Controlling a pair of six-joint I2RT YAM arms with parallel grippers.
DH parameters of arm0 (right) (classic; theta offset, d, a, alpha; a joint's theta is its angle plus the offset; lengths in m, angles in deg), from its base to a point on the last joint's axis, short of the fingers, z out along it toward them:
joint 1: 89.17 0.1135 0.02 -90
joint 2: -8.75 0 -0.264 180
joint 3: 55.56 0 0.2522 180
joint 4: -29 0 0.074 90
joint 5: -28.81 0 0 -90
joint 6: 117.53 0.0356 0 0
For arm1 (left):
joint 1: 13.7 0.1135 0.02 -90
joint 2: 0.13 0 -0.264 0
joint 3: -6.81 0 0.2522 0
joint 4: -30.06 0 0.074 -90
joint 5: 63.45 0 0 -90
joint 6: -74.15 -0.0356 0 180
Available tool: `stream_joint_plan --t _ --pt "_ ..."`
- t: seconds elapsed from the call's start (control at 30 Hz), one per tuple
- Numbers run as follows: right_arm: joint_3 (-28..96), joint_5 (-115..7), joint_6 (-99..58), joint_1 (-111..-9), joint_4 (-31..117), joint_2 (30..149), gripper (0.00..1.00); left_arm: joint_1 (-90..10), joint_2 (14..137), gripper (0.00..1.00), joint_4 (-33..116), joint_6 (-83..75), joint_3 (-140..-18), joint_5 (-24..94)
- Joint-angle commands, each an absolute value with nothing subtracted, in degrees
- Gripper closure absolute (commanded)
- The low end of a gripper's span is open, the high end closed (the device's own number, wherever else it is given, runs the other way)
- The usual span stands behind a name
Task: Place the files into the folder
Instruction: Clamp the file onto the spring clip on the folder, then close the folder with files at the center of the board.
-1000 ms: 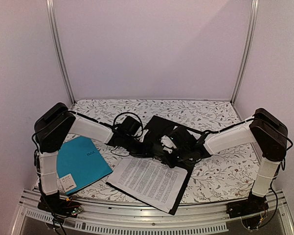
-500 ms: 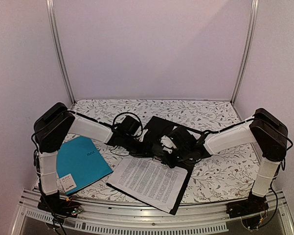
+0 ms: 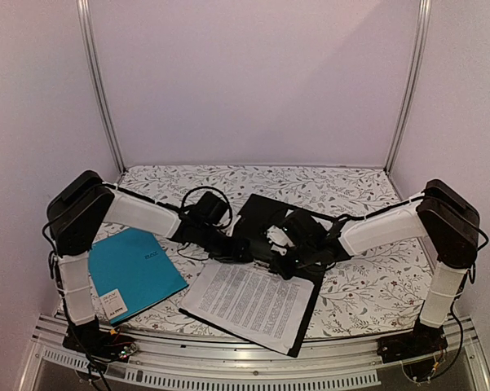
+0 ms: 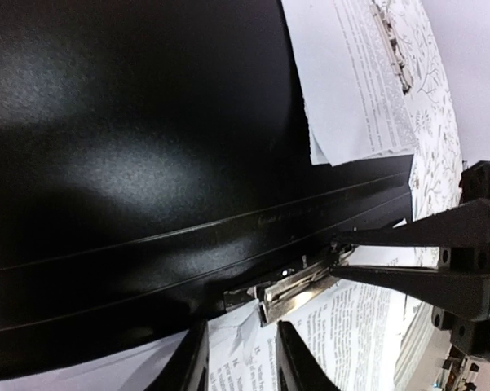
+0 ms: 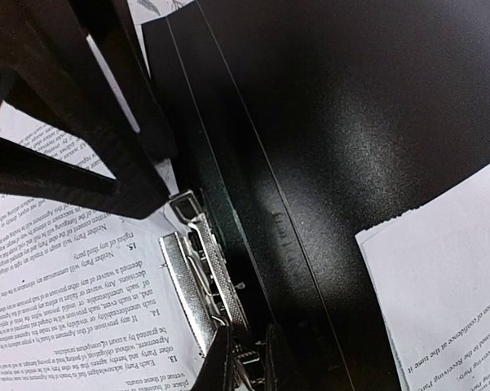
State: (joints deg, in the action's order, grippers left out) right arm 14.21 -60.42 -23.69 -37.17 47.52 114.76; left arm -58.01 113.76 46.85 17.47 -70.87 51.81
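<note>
files [image 3: 249,300]: thin loose sheets, light, limp, and you should expect them to slide and buckle. they lie print-up on the near half of the open folder [image 3: 257,210], mid front edge of the table [image 3: 367,285]. take a free corner, not the middle. right gripper [image 5: 246,349] is pinched on the silver clip [image 5: 200,277] at the spine. left gripper [image 4: 240,346] sits just beside it, slightly parted and empty.

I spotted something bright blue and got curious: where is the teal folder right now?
In the top view, the teal folder lies flat on the near-left part of the table, left of the printed sheets on the open black folder.
</note>
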Motion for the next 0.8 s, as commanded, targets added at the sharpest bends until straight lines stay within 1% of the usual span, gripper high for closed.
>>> stream_joint_plan --t 0.0,0.13,0.2,0.23,0.33,0.37,0.43,0.53,0.67,0.77 --pt "13.1 -62.1 -25.7 -37.5 63.2 117.1 1.0 -56.3 108.7 0.67 48.6 16.4 -69.5 51.9" --pt "13.9 -63.0 -26.5 -37.6 64.6 116.1 1.0 -54.3 105.6 0.59 47.8 16.0 -68.2 52.1" --pt "14.5 -63.2 -26.9 -37.5 65.4 115.1 0.97 -52.8 105.0 0.55 48.8 15.5 -67.9 51.5" --pt "14.9 -63.2 -26.9 -37.5 66.0 114.7 0.93 -51.9 104.9 0.53 49.5 15.4 -67.8 51.1" --pt "16.4 -63.9 -28.7 -37.5 67.8 112.9 0.79 -49.8 104.4 0.48 51.5 14.6 -67.7 49.1" --pt "17.0 -64.3 -29.1 -37.6 68.4 112.5 0.72 -49.4 104.2 0.44 52.3 14.3 -68.0 48.1" --pt "18.3 -64.8 -29.2 -37.6 69.5 111.2 0.59 -49.0 104.2 0.41 53.8 13.6 -68.5 46.1" --pt "19.9 -65.5 -28.4 -37.6 70.3 109.5 0.42 -48.7 105.6 0.37 53.9 13.1 -70.0 45.4" --pt "20.7 -66.2 -23.9 -37.6 70.6 106.0 0.23 -48.4 108.7 0.34 51.6 13.2 -72.6 47.7" --pt "19.2 -68.1 -18.4 -37.6 71.8 103.3 0.13 -47.6 112.8 0.32 52.1 12.2 -76.0 51.0"
